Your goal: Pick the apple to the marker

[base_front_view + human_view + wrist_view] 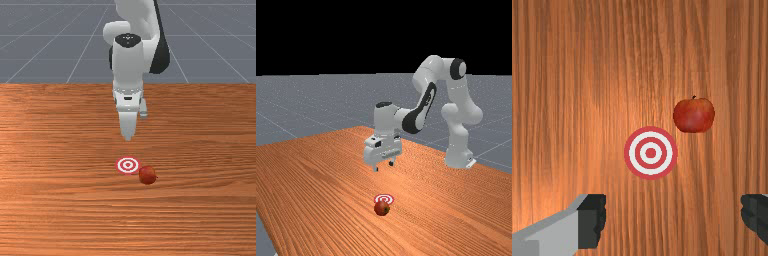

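Observation:
My gripper (384,167) hangs well above the table in the far view, its two fingertips spread apart and nothing between them. In the wrist view the gripper (673,220) stands open as well. A red apple (147,175) rests on the wood in the front view, just right of and nearer the camera than the round red-and-white marker (127,165). The apple (381,208) is in front of the marker (384,199) in the far view and partly covers it. Seen from the wrist, the apple (694,115) lies beside the marker (651,153), with its stem showing.
The orange-brown wooden table (55,150) spreads around the apple and marker. At the far view's right the arm's base (458,157) stands by the table's back edge.

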You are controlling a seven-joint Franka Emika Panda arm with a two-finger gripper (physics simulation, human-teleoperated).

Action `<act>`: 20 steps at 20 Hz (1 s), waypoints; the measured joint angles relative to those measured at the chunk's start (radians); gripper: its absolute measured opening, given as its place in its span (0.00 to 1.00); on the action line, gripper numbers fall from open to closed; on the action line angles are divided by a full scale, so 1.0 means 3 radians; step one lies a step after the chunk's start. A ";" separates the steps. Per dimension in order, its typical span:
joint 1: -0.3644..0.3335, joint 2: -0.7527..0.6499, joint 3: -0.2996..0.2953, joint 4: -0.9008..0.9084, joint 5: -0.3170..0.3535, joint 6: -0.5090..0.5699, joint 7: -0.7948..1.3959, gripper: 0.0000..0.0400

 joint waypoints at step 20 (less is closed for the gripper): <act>0.0484 -0.0487 -0.0354 -0.0391 0.0261 -0.0567 0.5141 0.92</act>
